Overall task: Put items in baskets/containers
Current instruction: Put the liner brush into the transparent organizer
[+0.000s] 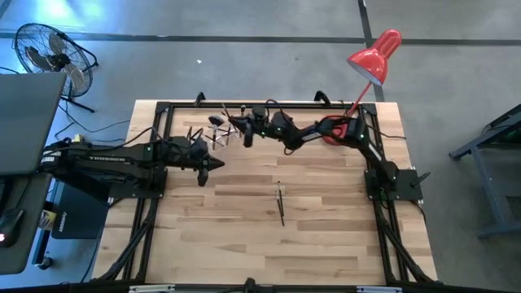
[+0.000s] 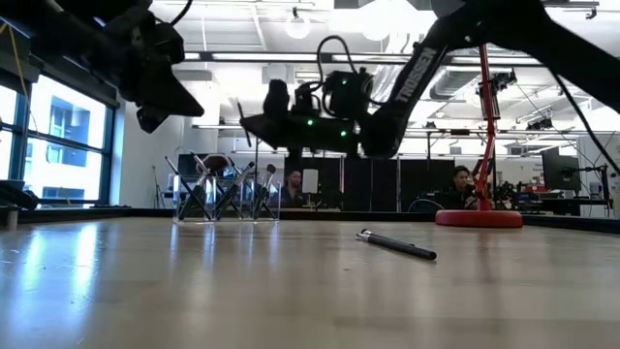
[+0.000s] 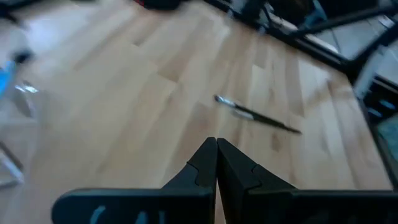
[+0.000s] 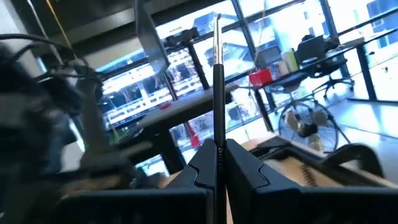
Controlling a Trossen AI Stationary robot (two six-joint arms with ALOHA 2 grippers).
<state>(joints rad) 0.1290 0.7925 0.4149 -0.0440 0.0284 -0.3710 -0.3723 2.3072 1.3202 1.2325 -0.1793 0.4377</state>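
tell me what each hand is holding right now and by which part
The right hand pinches a slim makeup brush low on its dark handle, the rest sticking out past the fingertips. The left hand is shut on nothing.

Pale wood, dark plastic, clear holder

The table (image 1: 326,236) is light planked wood with a soft sheen, framed in matt black metal. The clear holder (image 2: 225,201) looks like glossy see-through plastic. The loose brush (image 2: 396,244) has a smooth dark handle with a shiny metal collar. The lamp (image 1: 373,57) is glossy red. Both grippers' fingers (image 3: 200,169) look matt black.
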